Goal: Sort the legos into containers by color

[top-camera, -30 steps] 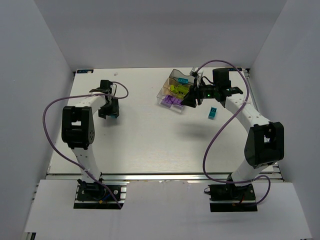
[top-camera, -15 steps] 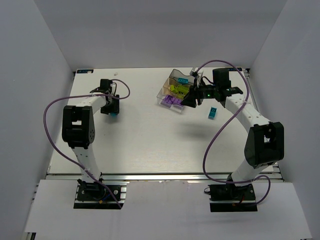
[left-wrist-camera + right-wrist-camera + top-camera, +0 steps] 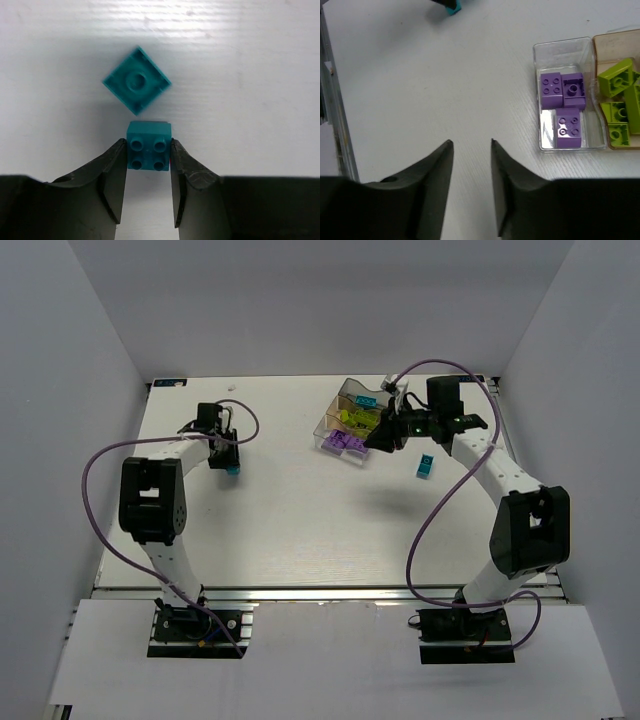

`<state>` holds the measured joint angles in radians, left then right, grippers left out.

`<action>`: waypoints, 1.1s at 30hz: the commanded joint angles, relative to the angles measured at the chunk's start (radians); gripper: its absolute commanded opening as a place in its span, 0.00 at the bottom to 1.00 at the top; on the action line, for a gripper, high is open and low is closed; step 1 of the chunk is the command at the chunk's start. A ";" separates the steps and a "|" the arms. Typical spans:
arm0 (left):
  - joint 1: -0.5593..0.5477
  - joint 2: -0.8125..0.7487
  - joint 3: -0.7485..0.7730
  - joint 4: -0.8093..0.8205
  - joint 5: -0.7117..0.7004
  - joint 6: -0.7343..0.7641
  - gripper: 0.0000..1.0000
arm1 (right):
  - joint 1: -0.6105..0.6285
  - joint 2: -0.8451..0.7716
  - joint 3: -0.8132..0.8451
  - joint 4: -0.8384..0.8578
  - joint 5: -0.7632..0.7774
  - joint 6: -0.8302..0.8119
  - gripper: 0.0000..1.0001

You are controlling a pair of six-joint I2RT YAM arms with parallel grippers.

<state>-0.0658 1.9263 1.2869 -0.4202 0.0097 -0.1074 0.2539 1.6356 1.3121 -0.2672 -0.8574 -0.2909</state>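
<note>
Teal lego (image 3: 149, 146) at 10 o'clock on the counter (image 3: 300, 520), left hand (image 3: 148, 150) pinching its flat sides, square for a clean carry. Lifted or not, can't tell. Second teal piece (image 3: 136, 80) just at its 12. Right hand (image 3: 471, 145) spread, empty, near the tray (image 3: 563, 46) at 1 o'clock; purples (image 3: 565, 105) grouped inside.

Bright, even overhead light; left wrist view partly blurred.
Glare streaks the table (image 3: 250, 75) along the left wrist frame's top; soft shadows elsewhere.

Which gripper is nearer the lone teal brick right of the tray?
Right: right gripper hovers beside the tray, just left of the lone brick; left gripper grips another brick across the table.
</note>
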 commanded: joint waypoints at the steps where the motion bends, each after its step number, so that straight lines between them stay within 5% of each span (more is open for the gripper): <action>1: -0.015 -0.151 -0.053 0.079 0.169 -0.110 0.10 | -0.016 -0.062 0.045 0.006 0.043 0.030 0.37; 5: -0.084 -0.205 -0.043 0.184 0.272 -0.221 0.06 | -0.063 -0.071 0.108 0.022 0.086 0.088 0.01; 12: -0.236 -0.043 0.172 0.371 0.358 -0.405 0.06 | -0.142 -0.091 0.105 0.060 0.107 0.157 0.00; 20: -0.341 0.376 0.679 0.547 0.383 -0.544 0.06 | -0.197 -0.108 0.066 0.068 0.097 0.165 0.00; 33: -0.422 0.697 1.085 0.704 0.135 -0.471 0.00 | -0.225 -0.128 -0.002 0.089 0.060 0.194 0.00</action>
<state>-0.4675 2.6400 2.2906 0.2150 0.2272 -0.6220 0.0364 1.5524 1.3247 -0.2077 -0.7681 -0.1104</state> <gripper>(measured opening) 0.452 0.009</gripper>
